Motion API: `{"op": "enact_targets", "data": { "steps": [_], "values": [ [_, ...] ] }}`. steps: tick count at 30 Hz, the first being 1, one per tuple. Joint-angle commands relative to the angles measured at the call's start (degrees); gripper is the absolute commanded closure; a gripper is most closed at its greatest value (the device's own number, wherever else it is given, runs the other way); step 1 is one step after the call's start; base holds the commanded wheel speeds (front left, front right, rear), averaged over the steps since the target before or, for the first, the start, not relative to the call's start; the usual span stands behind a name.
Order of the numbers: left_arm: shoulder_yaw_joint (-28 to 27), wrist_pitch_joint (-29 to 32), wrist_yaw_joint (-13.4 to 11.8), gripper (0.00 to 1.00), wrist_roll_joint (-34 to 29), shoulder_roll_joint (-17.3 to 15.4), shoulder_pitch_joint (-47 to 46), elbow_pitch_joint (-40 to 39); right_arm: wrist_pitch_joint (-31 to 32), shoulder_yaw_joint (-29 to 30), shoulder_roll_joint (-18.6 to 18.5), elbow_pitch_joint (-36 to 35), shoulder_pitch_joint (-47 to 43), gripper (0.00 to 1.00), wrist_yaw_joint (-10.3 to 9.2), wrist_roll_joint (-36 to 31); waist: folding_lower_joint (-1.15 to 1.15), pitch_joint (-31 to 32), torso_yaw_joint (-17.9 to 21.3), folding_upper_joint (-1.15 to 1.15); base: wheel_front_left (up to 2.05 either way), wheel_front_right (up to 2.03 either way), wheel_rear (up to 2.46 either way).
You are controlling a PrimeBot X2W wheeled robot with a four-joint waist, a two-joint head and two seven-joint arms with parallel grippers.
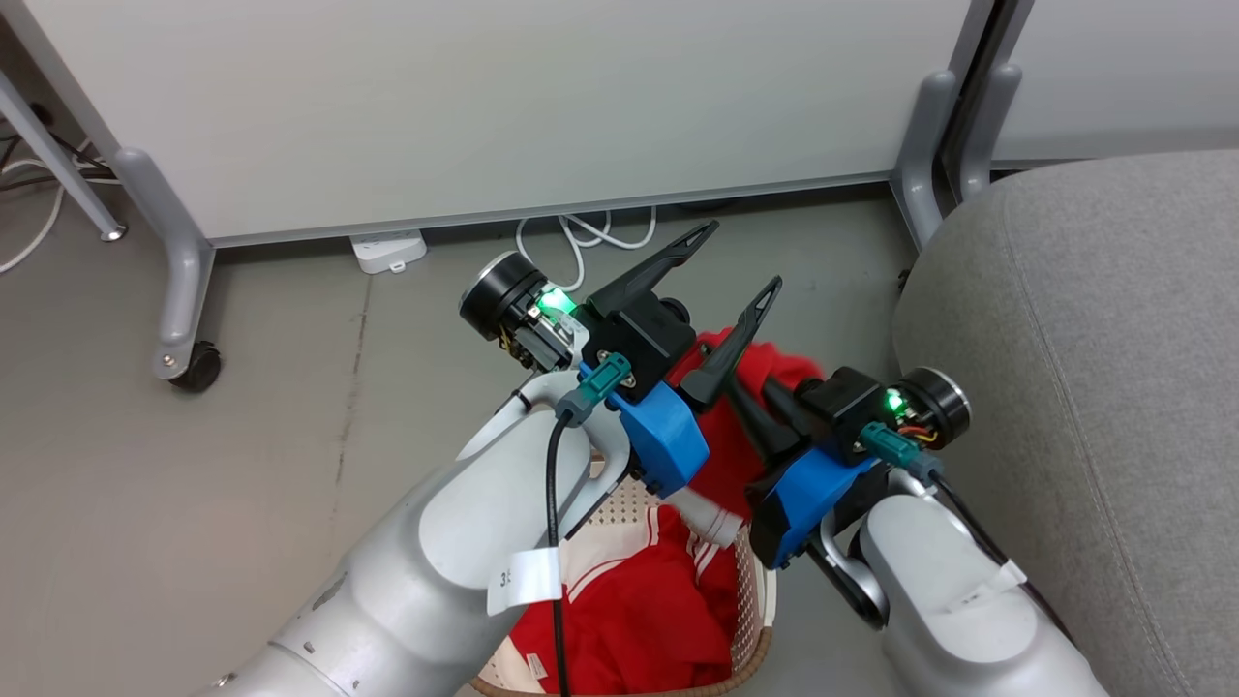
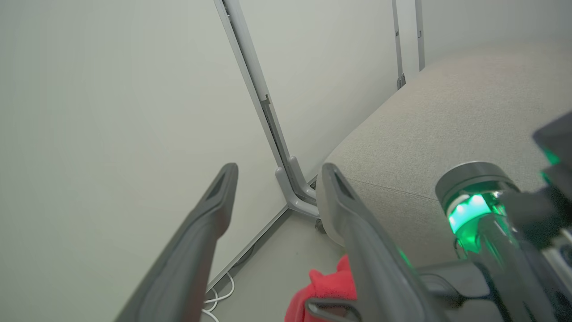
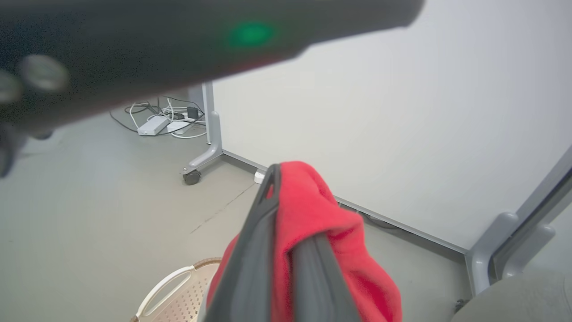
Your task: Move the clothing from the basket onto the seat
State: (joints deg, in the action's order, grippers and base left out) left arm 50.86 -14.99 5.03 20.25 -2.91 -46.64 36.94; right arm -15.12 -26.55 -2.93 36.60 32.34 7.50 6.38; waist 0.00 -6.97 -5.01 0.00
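Hard to see much of the basket point(image 1: 751, 590): the left forearm point(image 1: 455, 542) covers most of it and the frame's bottom edge cuts off the rest. You just get cream perforated plastic, a brown woven-looking rim and a white handle.

A red garment point(image 1: 639, 610) with white stripes lies crumpled inside it, and I can't make out any lettering. The other red piece point(image 3: 339, 232) is soft and fleecy-looking. It's draped over the right pincer point(image 3: 286, 201), which is pressed together on the fabric, one fingertip buried under the cloth. That piece hangs above the basket, near the seat point(image 1: 1084, 339) but not on it.

The seat is grey woven upholstery with a rounded corner and a stitched seam. The left pincer point(image 2: 279, 172) is spread wide and pinches nothing. A big dark blur crosses the top of the right wrist view.
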Motion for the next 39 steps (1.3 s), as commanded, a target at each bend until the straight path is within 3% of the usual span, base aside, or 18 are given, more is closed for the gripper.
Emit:
{"op": "enact_targets", "data": {
  "steps": [1, 18, 39],
  "values": [
    [-0.2, -0.3, -0.2, 0.00, -0.1, 0.0, -0.7, 0.2, -0.1, 0.9, 0.0, -0.4, -0.4, 1.00, -0.01, -0.3, 0.00, -0.5, 0.5, 0.00, 0.00, 0.00, 0.00],
    [-1.2, -0.3, 0.5, 0.00, -2.0, -0.5, -0.6, -1.3, -0.1, 13.3, -3.6, -8.1, -1.5, 1.00, -0.01, -3.5, 0.00, -6.4, 8.1, 0.00, 0.00, 0.00, 0.00],
    [1.8, -0.3, 1.6, 0.00, -4.6, -1.5, 0.6, -3.7, -0.1, 29.1, -2.6, -19.9, -6.9, 1.00, -0.01, -5.1, 0.00, -12.3, 20.4, 0.00, 0.00, 0.00, 0.00]
  ]
}}
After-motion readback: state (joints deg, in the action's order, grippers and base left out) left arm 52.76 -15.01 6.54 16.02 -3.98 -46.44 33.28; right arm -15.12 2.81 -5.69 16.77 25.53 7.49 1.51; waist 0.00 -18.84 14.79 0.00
